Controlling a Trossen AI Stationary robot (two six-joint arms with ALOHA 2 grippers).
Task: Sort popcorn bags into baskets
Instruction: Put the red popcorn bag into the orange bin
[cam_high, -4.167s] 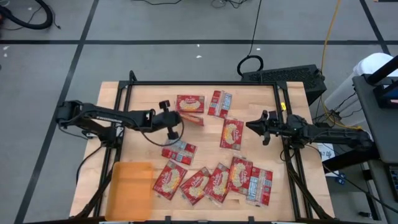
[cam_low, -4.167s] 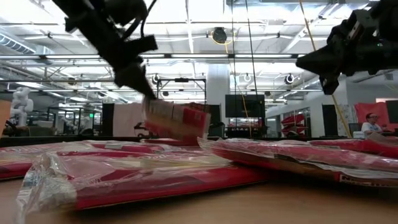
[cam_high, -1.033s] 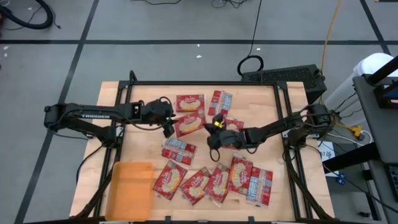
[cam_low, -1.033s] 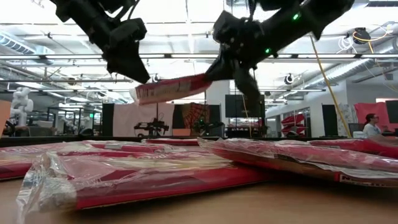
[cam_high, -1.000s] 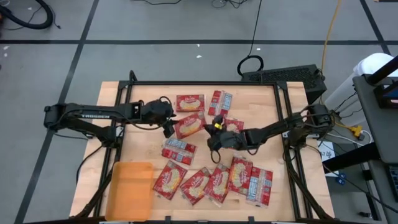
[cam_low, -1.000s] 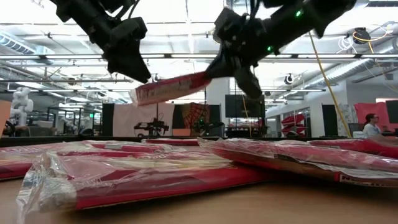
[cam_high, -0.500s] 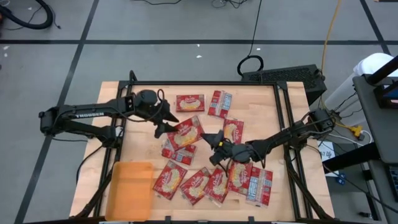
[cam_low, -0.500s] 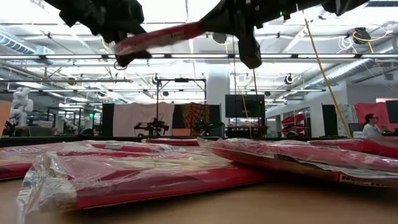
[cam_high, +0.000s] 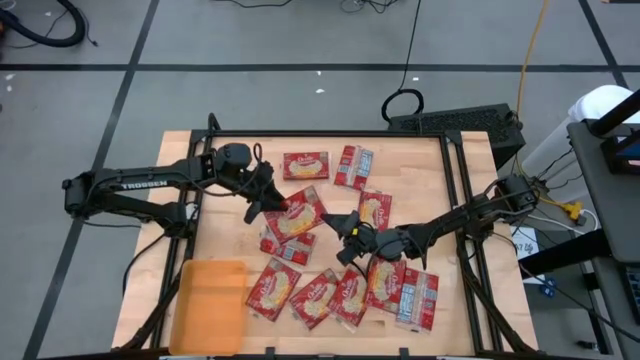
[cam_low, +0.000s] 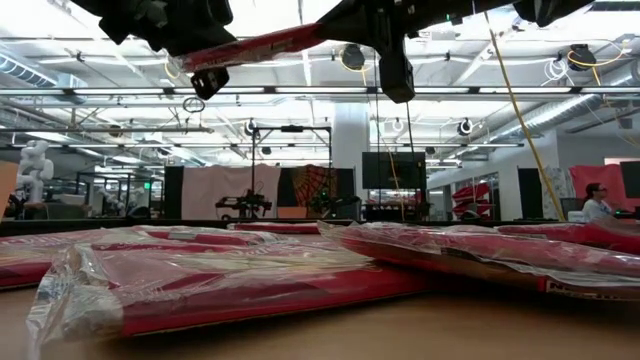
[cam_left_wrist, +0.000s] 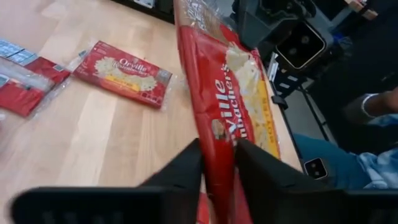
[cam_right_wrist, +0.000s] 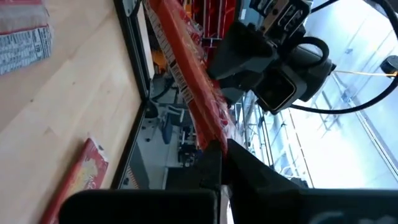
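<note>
One red popcorn bag (cam_high: 297, 214) hangs in the air over the middle of the table, held at both ends. My left gripper (cam_high: 269, 206) is shut on its left end and my right gripper (cam_high: 341, 223) is shut on its right end. In the low view the bag (cam_low: 262, 45) shows edge-on, high above the table. Several more popcorn bags lie flat on the wood: two at the far side (cam_high: 305, 165), one (cam_high: 375, 211) at the right of the middle, one (cam_high: 286, 243) under the held bag, and a row along the near edge (cam_high: 350, 293). The orange basket (cam_high: 210, 305) stands at the near left. My left gripper pinches the bag's left end (cam_left_wrist: 217, 134) between its two fingers (cam_left_wrist: 188, 167), one on each flat face. The fingers come from the table's left, slanting a little downward. The bag is lifted clear and reaches away toward the other gripper. My right gripper pinches the bag's right end (cam_right_wrist: 208, 127) between its two fingers, coming about level from the table's right. The bag (cam_right_wrist: 184, 76) runs away from the fingers to the left arm's gripper (cam_right_wrist: 273, 68), clear of the table and about flat.
Black frame rails (cam_high: 455, 200) run along the table's far, left and right sides. Bare wood (cam_high: 225, 235) lies between the basket and the left arm. A person (cam_low: 597, 200) sits in the room beyond the table.
My left gripper has carried the bag up and toward the table's near edge, so it hangs much higher than before. My right gripper has turned, come onto the bag's right end and taken hold of it. The bags on the table have stayed put.
</note>
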